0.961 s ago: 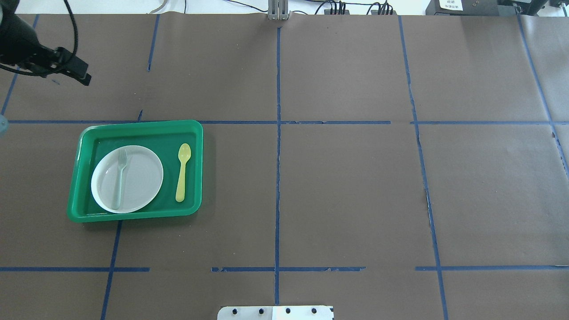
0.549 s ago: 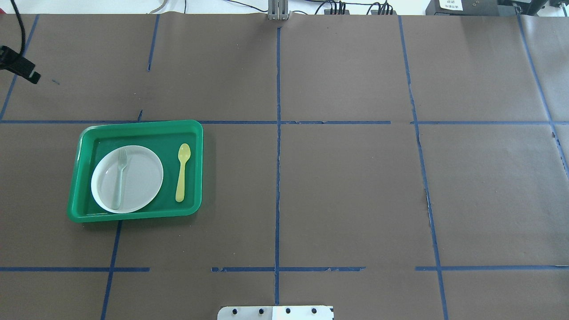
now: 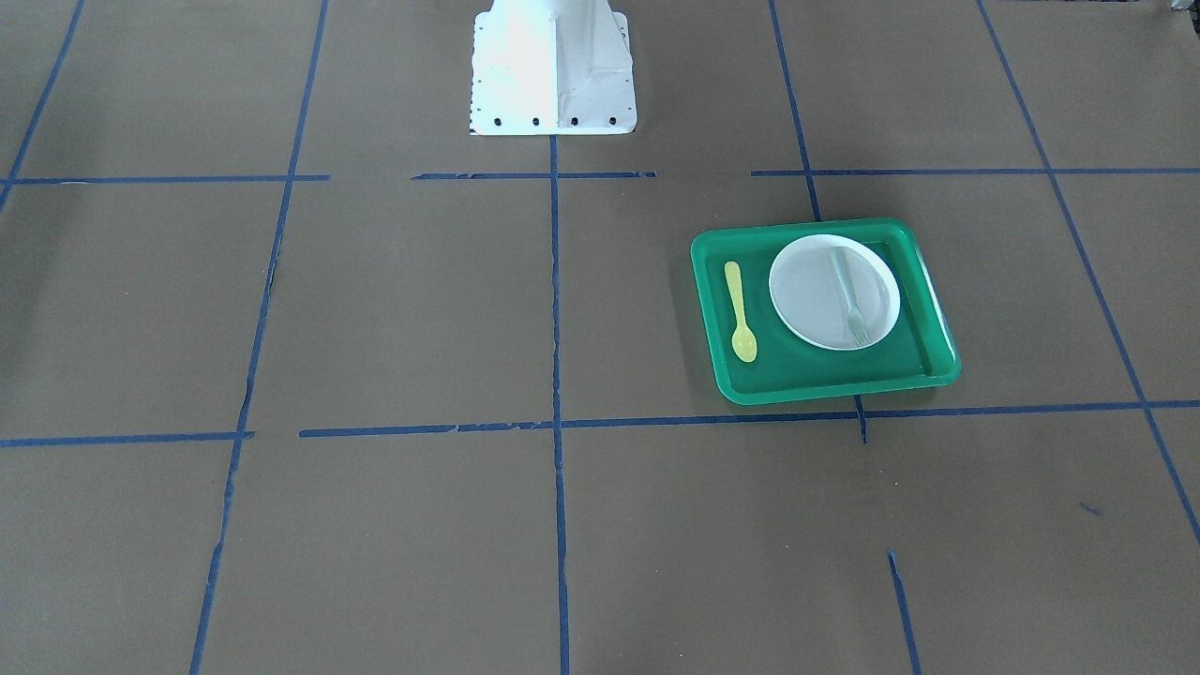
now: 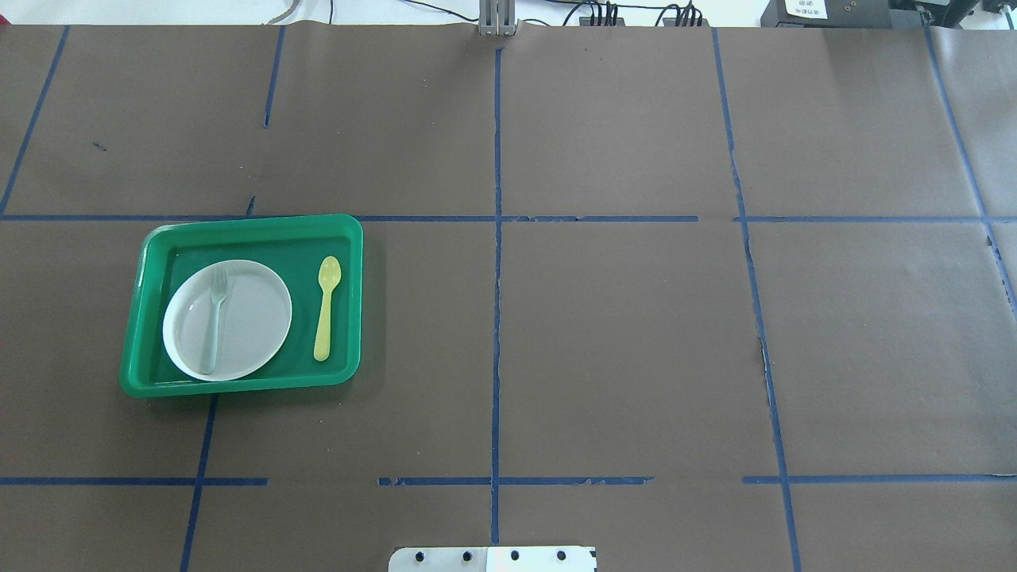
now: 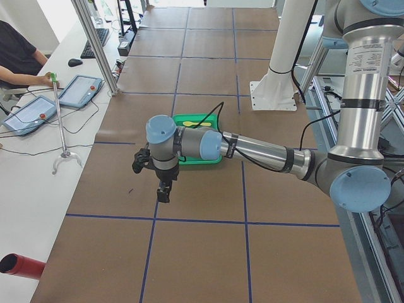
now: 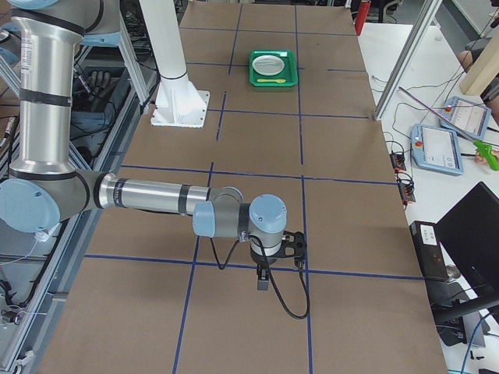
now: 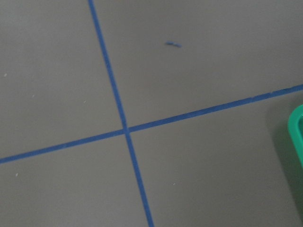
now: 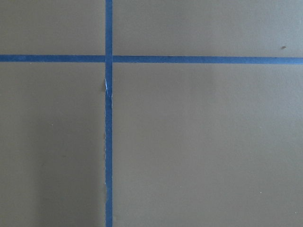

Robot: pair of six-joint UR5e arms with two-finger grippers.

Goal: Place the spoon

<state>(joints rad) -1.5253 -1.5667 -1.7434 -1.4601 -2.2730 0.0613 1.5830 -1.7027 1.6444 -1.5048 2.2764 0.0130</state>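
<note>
Nothing here can actually be read. A white sticker [image 4: 802,8] on the black box [image 4: 842,13] at the table's far edge carries dark print, too small to make out. A line of small print runs down the grey tube of the left arm [image 5: 369,95] and of the right arm [image 6: 47,101], both just a blur. The tablet [image 6: 440,146] on the side desk shows only coloured shapes.

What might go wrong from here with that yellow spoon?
The spoon lies flat between the plate and the tray wall, so the left pincer reaching in may knock either. The fork rests loose on the plate; a bump may slide it off.
</note>
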